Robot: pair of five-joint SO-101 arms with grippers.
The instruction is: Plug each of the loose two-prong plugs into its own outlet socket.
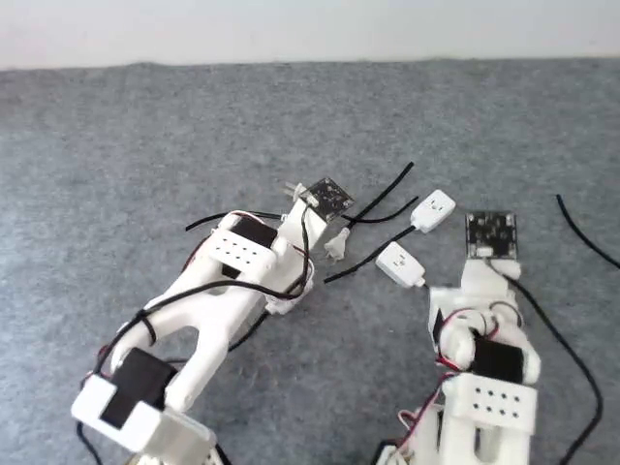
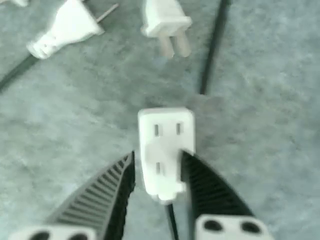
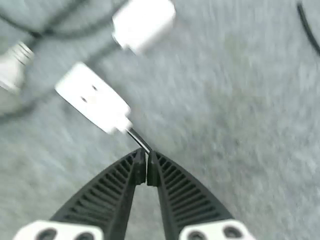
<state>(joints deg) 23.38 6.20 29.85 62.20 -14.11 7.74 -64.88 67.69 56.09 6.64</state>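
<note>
A white outlet socket lies on the grey carpet between the fingers of my left gripper, which is open. One finger touches the socket's side and the other stands a sliver off it. Beyond it lie two loose white plugs. My right gripper is shut on the black cable of a second socket. A third socket lies farther out. One plug lies by the left arm.
Black cables cross the carpet between the arms, and another runs along the right side. The right arm stands at the front right. The carpet spreads wide at the back left.
</note>
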